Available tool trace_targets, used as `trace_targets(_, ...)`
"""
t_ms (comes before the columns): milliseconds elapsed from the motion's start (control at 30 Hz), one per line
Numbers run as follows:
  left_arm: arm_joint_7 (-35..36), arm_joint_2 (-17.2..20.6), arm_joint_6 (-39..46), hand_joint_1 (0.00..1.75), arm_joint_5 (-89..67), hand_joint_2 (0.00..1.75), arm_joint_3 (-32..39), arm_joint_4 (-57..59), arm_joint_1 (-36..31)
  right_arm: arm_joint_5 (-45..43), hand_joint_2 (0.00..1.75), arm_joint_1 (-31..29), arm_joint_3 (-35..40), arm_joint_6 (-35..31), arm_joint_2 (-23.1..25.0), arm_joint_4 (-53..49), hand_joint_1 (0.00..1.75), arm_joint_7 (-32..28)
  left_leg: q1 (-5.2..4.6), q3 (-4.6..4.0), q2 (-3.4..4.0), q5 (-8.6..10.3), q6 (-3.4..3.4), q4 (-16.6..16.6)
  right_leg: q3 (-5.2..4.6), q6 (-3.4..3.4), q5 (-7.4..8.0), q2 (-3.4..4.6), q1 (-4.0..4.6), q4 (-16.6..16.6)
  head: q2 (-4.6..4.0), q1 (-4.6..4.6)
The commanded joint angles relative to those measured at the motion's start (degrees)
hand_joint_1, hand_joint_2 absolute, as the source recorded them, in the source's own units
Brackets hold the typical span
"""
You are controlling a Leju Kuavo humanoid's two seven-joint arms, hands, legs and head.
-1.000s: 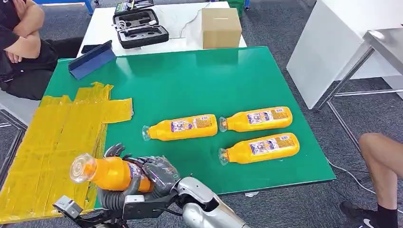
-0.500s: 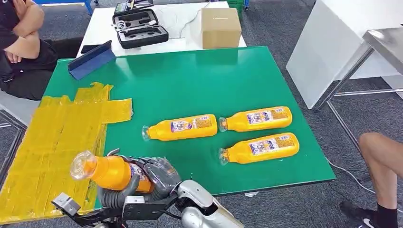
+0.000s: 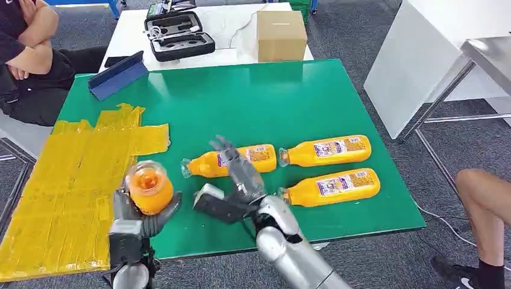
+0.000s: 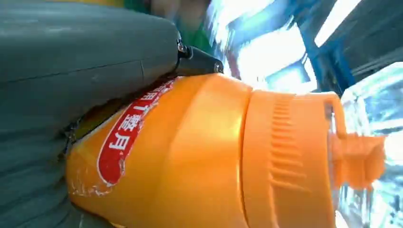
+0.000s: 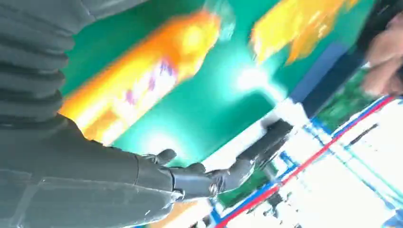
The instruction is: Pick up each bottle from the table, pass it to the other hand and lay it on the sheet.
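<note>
Left robot hand (image 3: 140, 212) lower left of head frame, grasping orange bottle (image 3: 147, 186) upright-ish, clear cap end toward camera; held over green desk (image 3: 265, 102) edge just beside yellow sheet (image 3: 72, 180). In left wrist view, red label with white Chinese characters on bottle (image 4: 190, 156), not fully legible; ribbed orange collar, clear cap. Right robot hand (image 3: 241, 174) released, fingers (image 3: 224, 144) spread, lower centre, in front of nearest lying bottle. Three more bottles lying on desk at centre right: one (image 3: 232, 161) centre, one (image 3: 325, 150) right of it, one (image 3: 331, 187) below that; small multicolour labels, text too small to read. Blue holder (image 3: 114, 75) upper left of desk. White desk (image 3: 135, 30) at top with black case (image 3: 178, 36) and cardboard box (image 3: 281, 35). Grey carpet floor. Person seated upper left, arms crossed (image 3: 27, 45); another person's leg (image 3: 482, 211) lower right. Versus earlier frame: bottle gone from right robot hand to left, right now let go and raised; right wrist view motion-blurred.
</note>
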Motion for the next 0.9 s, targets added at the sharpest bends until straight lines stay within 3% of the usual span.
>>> trace_targets(33, 8.0, 5.3, 8.9, 1.75, -23.5, 1.75, 7.3, 12.4, -12.4, -1.2, 0.0, -13.1, -5.3, 5.2, -3.2, 7.7, 0.0, 0.3, 0.03, 0.05, 0.01, 0.12, -0.07, -0.1, 0.04, -0.04, 0.12, 0.01, 0.04, 0.0, 0.0, 0.02)
trace_targets(67, 7.7, 4.9, 8.9, 1.75, -23.7, 1.75, 7.5, 12.2, -12.1, -1.2, 0.0, -12.7, -5.1, 5.1, -3.2, 7.6, 0.0, 0.1, 0.05, 0.16, 0.05, 0.13, -0.09, -0.1, 0.14, -0.08, 0.14, 0.04, 0.07, -0.1, 0.0, -0.02)
trace_targets(100, 9.8, 4.2, 8.9, 1.75, -30.2, 1.75, 9.9, 12.4, -12.5, -0.8, 1.75, -13.3, -4.3, 5.3, -3.5, 7.8, 0.0, 0.5, 0.06, 0.21, 0.05, 0.07, -0.11, 0.0, 0.18, -0.2, 0.15, 0.04, 0.1, 0.0, 0.0, 0.0)
trace_targets(167, 18.0, 7.4, 8.9, 1.75, -45.9, 1.75, 12.3, 17.2, -15.7, -1.1, 1.75, -16.9, -3.3, 7.5, -3.6, 11.3, 0.0, 1.8, 0.02, 0.09, 0.04, 0.16, -0.07, 0.0, 0.02, -0.14, 0.18, 0.01, 0.05, 0.0, 0.0, 0.0)
trace_targets(233, 27.0, 12.5, 8.9, 1.75, -54.8, 1.75, 11.0, 32.0, -22.2, -1.9, 1.75, -21.7, -2.4, 10.0, -3.1, 17.2, 0.0, 2.3, -0.04, 0.08, 0.09, 0.22, -0.07, -0.1, -0.02, -0.14, 0.2, 0.02, 0.0, 0.0, 0.0, 0.02)
trace_targets(333, 31.5, 16.7, 8.9, 1.75, -55.2, 1.75, 8.3, 48.1, -29.9, -3.3, 1.75, -27.2, -1.1, 12.9, -1.4, 25.5, 0.0, 1.9, -0.03, 0.1, 0.04, 0.29, -0.11, -0.1, 0.0, -0.18, 0.22, -0.03, -0.01, 0.1, 0.0, 0.0)
trace_targets(533, 33.2, 18.5, 8.9, 1.75, -53.9, 1.75, 8.7, 60.6, -35.0, -2.9, 1.75, -31.6, 2.8, 17.9, -0.3, 34.9, 0.0, 2.9, 0.05, -0.03, 0.1, 0.41, -0.21, 0.0, -0.16, -0.28, 0.38, 0.02, 0.1, 0.1, 0.0, 0.0)
trace_targets(900, 34.0, 19.5, 6.0, 1.75, -53.4, 1.75, 9.4, 64.5, -37.1, -2.3, 1.75, -32.9, 5.1, 20.2, 0.2, 38.4, 0.0, 3.1, 0.1, -0.29, 0.03, 0.42, -0.17, 0.1, -0.34, -0.23, 0.35, -0.02, 0.08, 0.1, 0.0, 0.02)
